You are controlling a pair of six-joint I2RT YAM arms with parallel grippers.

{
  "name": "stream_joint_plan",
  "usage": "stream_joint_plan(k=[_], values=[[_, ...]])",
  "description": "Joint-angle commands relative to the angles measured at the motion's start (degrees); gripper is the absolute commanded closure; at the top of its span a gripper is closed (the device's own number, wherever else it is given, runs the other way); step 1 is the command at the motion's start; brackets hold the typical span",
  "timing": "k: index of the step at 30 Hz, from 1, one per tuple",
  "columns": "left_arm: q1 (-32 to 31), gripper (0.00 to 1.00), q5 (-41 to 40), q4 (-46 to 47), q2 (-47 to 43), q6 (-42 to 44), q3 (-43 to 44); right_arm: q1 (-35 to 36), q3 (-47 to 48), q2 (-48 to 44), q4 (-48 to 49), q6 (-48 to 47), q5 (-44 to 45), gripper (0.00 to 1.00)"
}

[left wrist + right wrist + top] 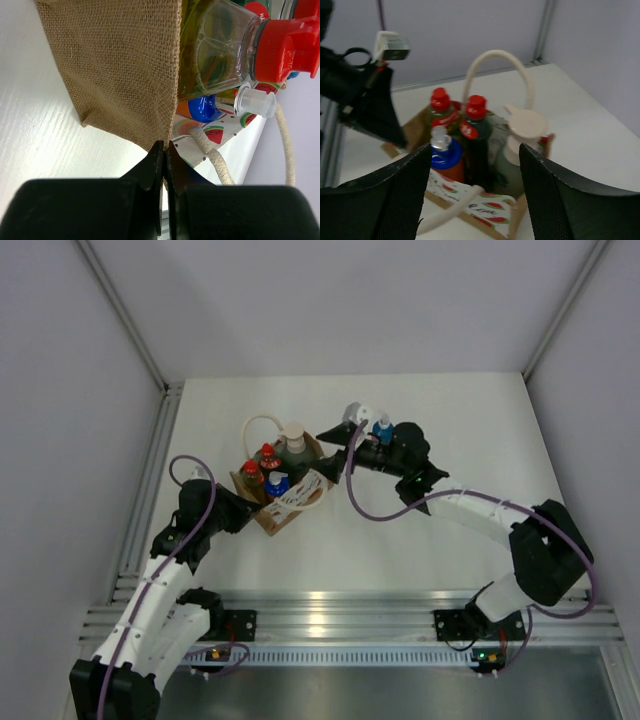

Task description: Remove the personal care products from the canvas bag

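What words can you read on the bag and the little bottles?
No text reads clearly.
On the canvas bag side panel: a cursive word among watermelons, too blurred.
On the dark green bottle: white letters on a red label, too blurred.
On the yellow-green bottle: label print, too blurred.

Bright, even light, faint shadows — right wrist view blurry, the right hand [475,150] underexposed black.

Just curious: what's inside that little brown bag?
Four things: two red-capped bottles, a clear-capped bottle, a pump bottle. The bag hides their lower parts.
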Motion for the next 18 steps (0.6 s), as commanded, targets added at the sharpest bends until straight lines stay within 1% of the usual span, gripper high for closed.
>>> stream_joint_plan(k=[1,5,7,8,11,14,15,18], values=[[0.3,0.99,-0.9,-1.7,-0.2,1.7,1.1,5.0,3.5,2.3,-1.1,-2.3,-9.8,0.32],[0.3,0.98,-1.5,-1.7,0.6,2.5,1.6,8.9,6.9,7.0,-1.3,-2.1,-10.2,0.34],[0.3,0.97,-1.8,-1.6,1.0,2.9,1.6,9.8,8.9,9.8,-1.4,-2.2,-10.3,0.35],[0.3,0.94,-1.7,-1.6,1.3,3.1,1.6,10.3,9.6,10.8,-1.4,-2.2,-10.5,0.35],[0.3,0.94,-1.6,-1.7,1.7,3.5,1.8,10.8,12.5,14.4,-1.6,-2.2,-11.2,0.37],[0.3,0.94,-1.5,-1.6,1.9,3.5,1.8,10.7,15.6,17.6,-3.8,-3.6,-11.5,0.42],[0.3,0.94,-1.4,-1.7,1.9,3.5,1.9,10.8,17.1,19.1,-5.8,-4.7,-12.2,0.46],[0.3,0.94,-1.2,-1.6,1.6,3.5,2.0,10.7,18.6,21.1,-7.3,-5.8,-13.4,0.54]])
